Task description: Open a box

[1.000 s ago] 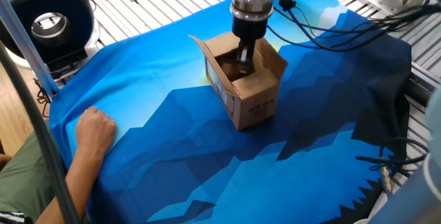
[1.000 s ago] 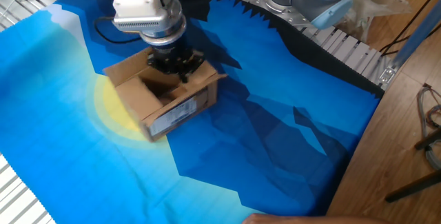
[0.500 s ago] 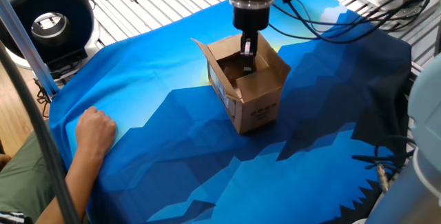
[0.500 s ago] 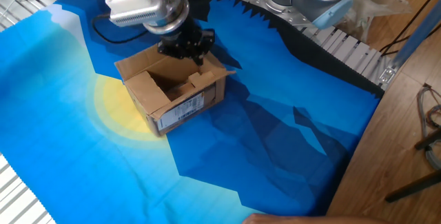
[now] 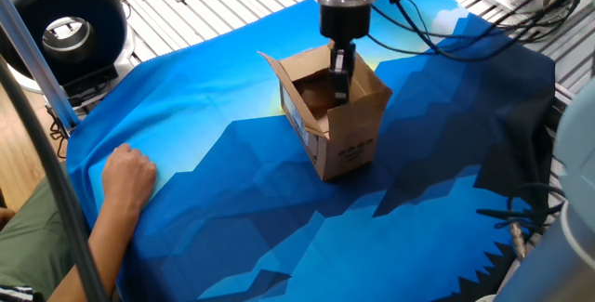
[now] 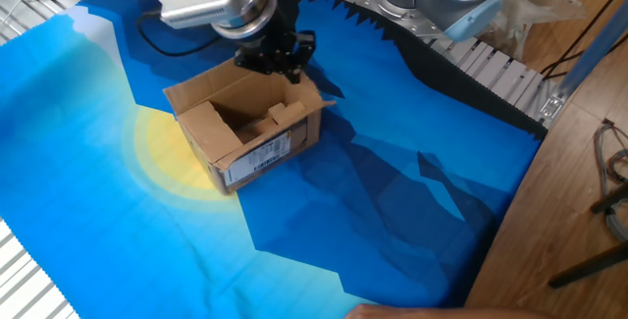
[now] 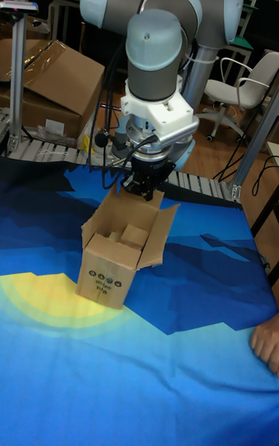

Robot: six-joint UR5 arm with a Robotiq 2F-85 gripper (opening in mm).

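Observation:
The box [image 5: 339, 139] is a small brown carton standing on the blue cloth, its top flaps spread and its inside showing. A white label [image 6: 257, 160] faces the other fixed camera, and black print marks another side [image 7: 103, 281]. My gripper [image 5: 340, 86] hangs from above at the box's near rim, its dark fingers close together and reaching just to the edge of the near flap [image 6: 294, 88]. In the other fixed view the gripper [image 6: 283, 64] sits over the box's back edge. The tall fixed view shows the gripper [image 7: 147, 192] right above the back corner. Nothing shows between the fingers.
A person's hand [image 5: 128, 177] rests on the cloth at the near left. A black round device [image 5: 65, 28] stands off the cloth's left corner. Cables [image 5: 446, 32] trail from the arm to the right. A large open carton [image 7: 54, 82] sits behind the table.
The gripper has risen out of the box and shifted toward its near rim. The box turned slightly and its flaps spread wider, then it stayed put.

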